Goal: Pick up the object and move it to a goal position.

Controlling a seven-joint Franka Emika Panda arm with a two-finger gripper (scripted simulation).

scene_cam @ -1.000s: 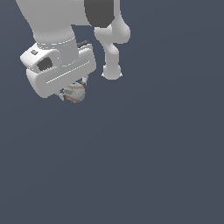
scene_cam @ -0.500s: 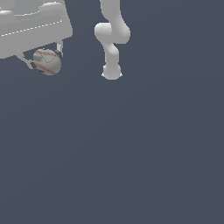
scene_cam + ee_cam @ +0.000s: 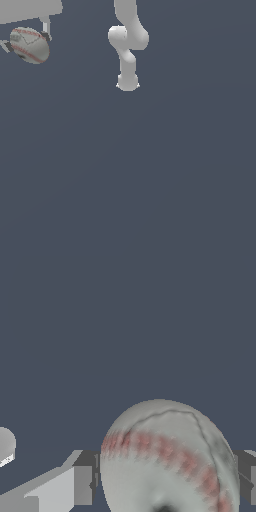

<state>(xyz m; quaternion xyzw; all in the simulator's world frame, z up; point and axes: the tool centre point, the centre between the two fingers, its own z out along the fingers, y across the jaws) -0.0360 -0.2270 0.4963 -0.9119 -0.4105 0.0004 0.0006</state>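
Observation:
The object is a small off-white ball (image 3: 29,45) with thin red stitch lines. It sits at the upper part of the exterior view's left, held between the two fingers of my gripper (image 3: 26,44). The gripper is shut on the ball and holds it well above the grey floor. Most of the hand is cut off by the frame's top edge. In the wrist view the ball (image 3: 167,461) fills the space between the two fingers (image 3: 82,478), which press on its sides.
The arm's white base and lower links (image 3: 127,47) stand at the top middle of the exterior view. A plain dark grey floor (image 3: 150,175) lies below. A small grey rounded shape (image 3: 5,445) shows at one edge of the wrist view.
The gripper has carried the ball toward the exterior view's left and upward, closer to the camera. The ball looks larger now and the hand has mostly left the frame.

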